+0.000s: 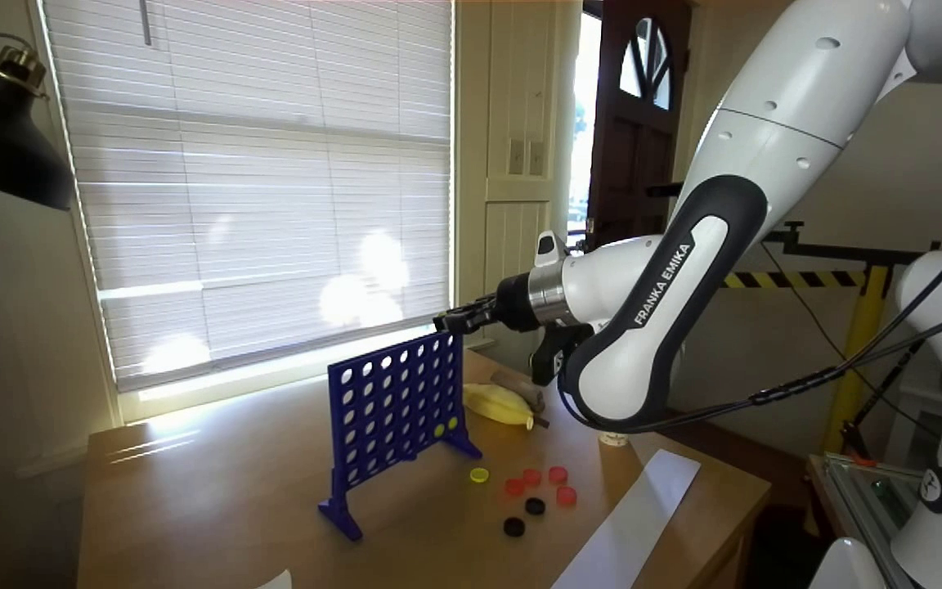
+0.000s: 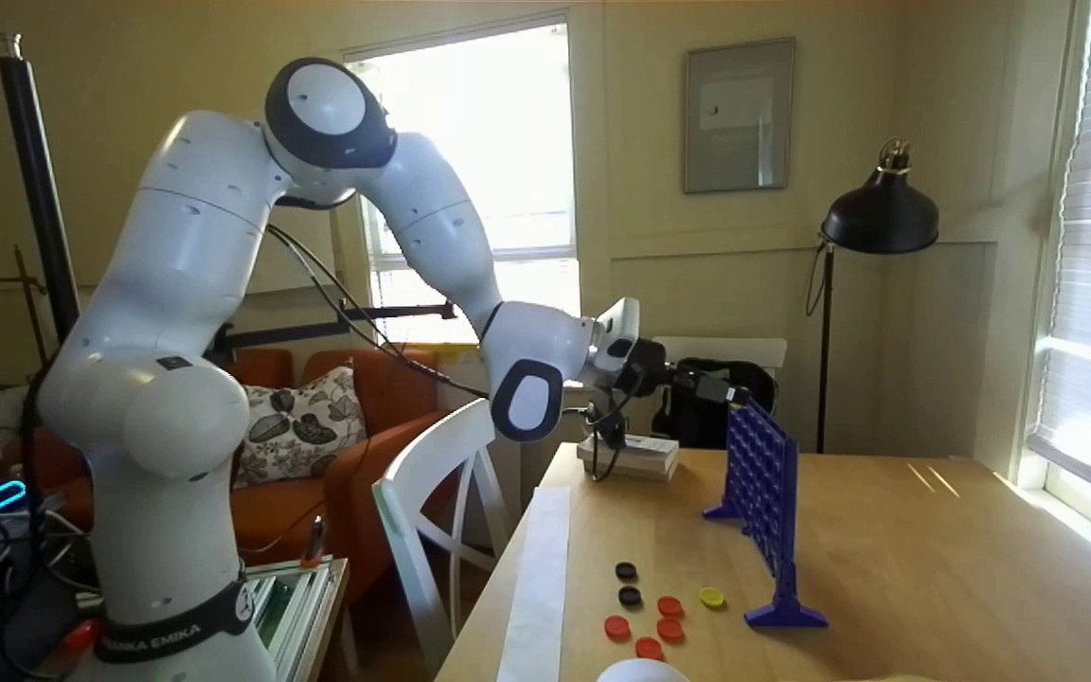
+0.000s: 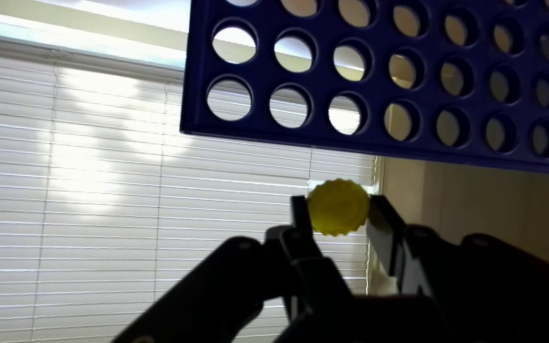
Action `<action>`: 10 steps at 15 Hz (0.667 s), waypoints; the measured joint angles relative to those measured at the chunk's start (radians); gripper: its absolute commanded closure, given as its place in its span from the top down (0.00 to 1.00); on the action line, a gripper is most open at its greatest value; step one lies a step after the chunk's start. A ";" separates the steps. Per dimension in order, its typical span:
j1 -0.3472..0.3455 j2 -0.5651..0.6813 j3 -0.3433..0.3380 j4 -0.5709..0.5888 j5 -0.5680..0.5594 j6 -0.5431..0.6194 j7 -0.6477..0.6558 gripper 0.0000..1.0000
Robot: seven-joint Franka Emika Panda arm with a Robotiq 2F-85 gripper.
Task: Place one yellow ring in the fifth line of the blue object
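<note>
"Clasping the yellow token, the Robotiq gripper shows right of and below centre in the wrist view. State the grip for the record."

"Narrowed onto the token, fingertips at opposite sides of the scalloped rim. The token's round face shows toward the camera."

"Position against the blue Connect Four grid?"

"In the wrist view the grid takes the upper right; the token is below its lowest visible edge, with a gap between them in the picture. In an exterior view the gripper is at the grid's top right corner; whether it touches, I cannot tell. The grid stands upright on the wooden table."

"Contents of the grid?"

"In an exterior view, two yellow tokens sit side by side in the bottom row, at its right end."

"Loose items?"

"One loose yellow token, near the grid in both exterior views. Four red tokens and two black tokens lie near it. In an exterior view a white paper strip runs through the lower right, and a banana-like yellow object lies just right of the grid."

"Surroundings?"

"In an exterior view, a white venetian blind at upper left, a black lamp at far left."
</note>
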 measured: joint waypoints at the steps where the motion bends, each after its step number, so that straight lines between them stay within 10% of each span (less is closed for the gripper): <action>1: -0.047 -0.012 0.049 0.005 0.011 0.000 -0.024 0.10; 5: -0.198 -0.040 0.210 0.021 0.070 0.000 -0.111 0.10; 10: -0.199 -0.041 0.207 0.034 0.078 -0.002 -0.118 0.10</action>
